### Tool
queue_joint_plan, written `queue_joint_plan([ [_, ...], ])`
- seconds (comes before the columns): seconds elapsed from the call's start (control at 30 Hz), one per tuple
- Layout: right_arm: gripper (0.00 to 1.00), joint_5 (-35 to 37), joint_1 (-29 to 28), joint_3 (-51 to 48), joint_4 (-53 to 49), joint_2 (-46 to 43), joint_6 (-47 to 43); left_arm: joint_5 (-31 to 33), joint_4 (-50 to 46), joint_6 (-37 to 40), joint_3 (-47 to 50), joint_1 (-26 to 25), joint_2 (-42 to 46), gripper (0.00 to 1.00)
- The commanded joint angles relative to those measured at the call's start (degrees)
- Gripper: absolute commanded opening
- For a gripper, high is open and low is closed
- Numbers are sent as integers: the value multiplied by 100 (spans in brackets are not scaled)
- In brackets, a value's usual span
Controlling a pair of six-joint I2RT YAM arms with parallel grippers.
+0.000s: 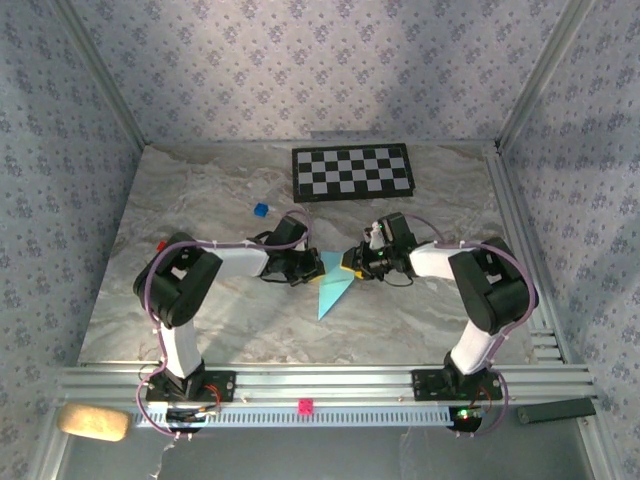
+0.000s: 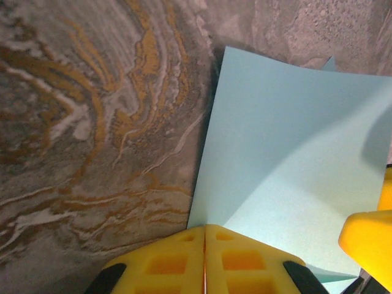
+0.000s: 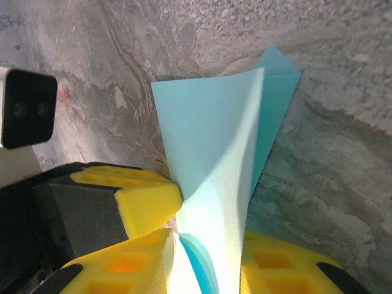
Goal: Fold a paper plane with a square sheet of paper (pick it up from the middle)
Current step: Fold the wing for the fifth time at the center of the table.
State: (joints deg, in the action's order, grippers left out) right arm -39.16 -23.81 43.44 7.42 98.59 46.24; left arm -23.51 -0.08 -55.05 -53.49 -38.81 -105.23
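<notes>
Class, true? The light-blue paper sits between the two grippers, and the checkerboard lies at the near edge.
No: the checkerboard lies at the far edge, as the top external view shows. The light-blue paper does sit between the left gripper and right gripper.

Overhead, my left hand (image 1: 310,268) and right hand (image 1: 352,264) hide parts of the left and right sides of the sheet of paper (image 1: 332,292). Both wrist views crop its near end.

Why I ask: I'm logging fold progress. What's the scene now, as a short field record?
paper: light-blue paper, partly folded, tapering to a point toward the arm bases
left gripper: shut on the paper's edge
right gripper: jaws apart, the paper between them
elsewhere: checkerboard at the far side of the table; blue cube to its near left
</notes>
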Motion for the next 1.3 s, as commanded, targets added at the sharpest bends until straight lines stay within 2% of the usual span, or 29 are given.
queue_joint_plan([
  [0.0,27,-418,107,247,-517,149,-540,347,-581,226,-14,-47,-217,7],
  [0.2,17,-501,221,340,-698,267,-717,348,-568,282,-49,-42,-193,8],
  [0.37,4,-428,229,401,-868,261,-760,554,-539,558,-3,-57,98,14],
  [0.5,1,-305,219,250,-637,59,-295,930,-498,1005,145,-48,819,38],
  [0.6,1,-118,219,152,-531,-116,402,1708,-931,1302,163,-99,1292,55],
  [0.73,1,253,211,-23,-429,-466,1063,2249,-909,1743,425,-295,1797,56],
  [0.9,1,434,198,-150,-290,-615,1617,2663,-737,2318,668,-965,2105,53],
  [1.13,0,584,57,-208,-184,-602,1889,3175,-804,2780,452,-1938,1737,52],
  [1.27,0,629,15,-208,-188,-582,1923,3391,-975,2873,213,-2196,1372,52],
])
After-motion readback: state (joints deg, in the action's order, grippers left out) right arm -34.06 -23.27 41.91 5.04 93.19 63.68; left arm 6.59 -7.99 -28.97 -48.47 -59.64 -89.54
